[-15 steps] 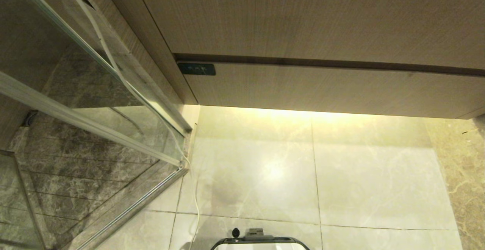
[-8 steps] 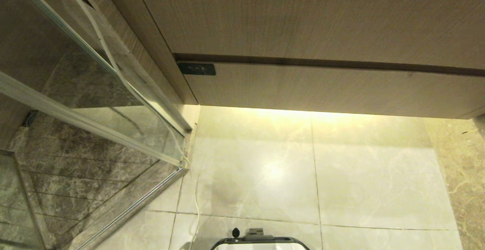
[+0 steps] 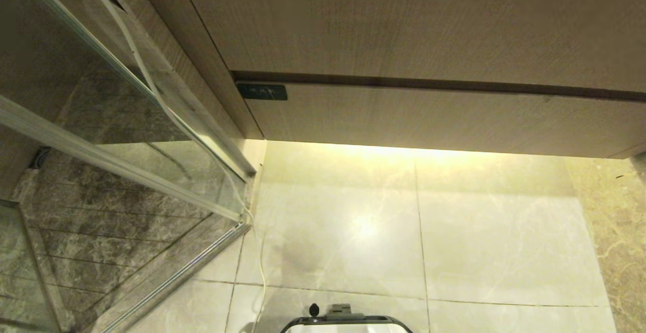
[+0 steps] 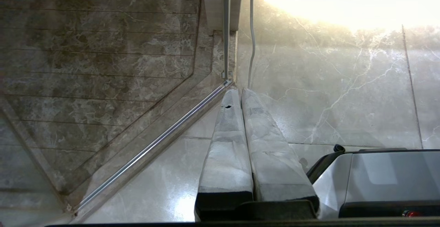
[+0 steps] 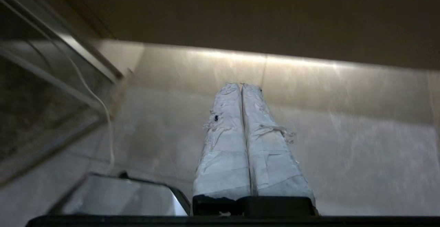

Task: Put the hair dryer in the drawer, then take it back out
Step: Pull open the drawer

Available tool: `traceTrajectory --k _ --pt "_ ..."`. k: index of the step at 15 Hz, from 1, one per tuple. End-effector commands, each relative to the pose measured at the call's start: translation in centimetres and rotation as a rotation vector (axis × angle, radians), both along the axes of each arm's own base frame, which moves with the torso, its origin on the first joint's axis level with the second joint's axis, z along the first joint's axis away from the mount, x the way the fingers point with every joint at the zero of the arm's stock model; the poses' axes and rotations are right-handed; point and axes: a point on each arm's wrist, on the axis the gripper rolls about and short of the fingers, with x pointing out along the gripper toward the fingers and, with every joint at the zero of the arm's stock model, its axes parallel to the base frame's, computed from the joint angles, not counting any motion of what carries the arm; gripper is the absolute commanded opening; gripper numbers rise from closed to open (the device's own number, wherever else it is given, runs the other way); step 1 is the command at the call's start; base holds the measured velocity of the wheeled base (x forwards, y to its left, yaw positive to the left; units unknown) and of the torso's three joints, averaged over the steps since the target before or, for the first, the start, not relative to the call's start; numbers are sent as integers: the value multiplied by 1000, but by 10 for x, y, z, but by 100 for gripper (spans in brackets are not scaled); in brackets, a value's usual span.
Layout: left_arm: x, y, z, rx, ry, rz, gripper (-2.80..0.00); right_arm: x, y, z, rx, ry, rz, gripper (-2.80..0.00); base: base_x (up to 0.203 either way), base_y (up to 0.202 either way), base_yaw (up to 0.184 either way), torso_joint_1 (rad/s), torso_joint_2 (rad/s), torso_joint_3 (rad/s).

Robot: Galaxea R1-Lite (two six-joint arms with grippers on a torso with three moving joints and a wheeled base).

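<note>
Comparing the head view with its two earlier frames, nothing in the scene has shifted: the drawer (image 3: 444, 118) sits fully shut beneath the taller plain panel (image 3: 404, 20), its black label plate (image 3: 262, 91) at the left end of the front, and the robot's base edge (image 3: 345, 323) shows at the bottom as before. Neither arm appears in that view.

The right gripper (image 5: 241, 86) has its taped fingers pressed together and holds nothing; it points over the pale floor tiles (image 5: 343, 144) toward the foot of the cabinet. The slight smear along the glass shower screen (image 5: 51, 58) suggests this arm is under way, though that is a judgement only.

The left gripper (image 4: 237, 91) is likewise closed and empty, parked low over the floor by the shower track (image 4: 154, 146), with a white cord (image 4: 251, 31) running just beyond its tips.

The hair dryer is in none of the views; its whereabouts cannot be told. Assessment: the task stands at its very start, drawer yet to be opened.
</note>
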Motion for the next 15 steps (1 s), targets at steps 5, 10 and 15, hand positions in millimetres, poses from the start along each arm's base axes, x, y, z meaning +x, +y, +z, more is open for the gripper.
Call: traceTrajectory --k 5,10,15 --pt "0 0 0 0 1 0 -280 48 9 189 -98 180 124 -280 0 0 0 0 0 0" --pt "0 0 0 0 1 0 -280 193 35 213 -471 441 217 0 0 0 0 0 0 0" --pt "0 0 0 0 1 0 -280 249 36 183 -909 616 194 0 0 0 0 0 0 0"
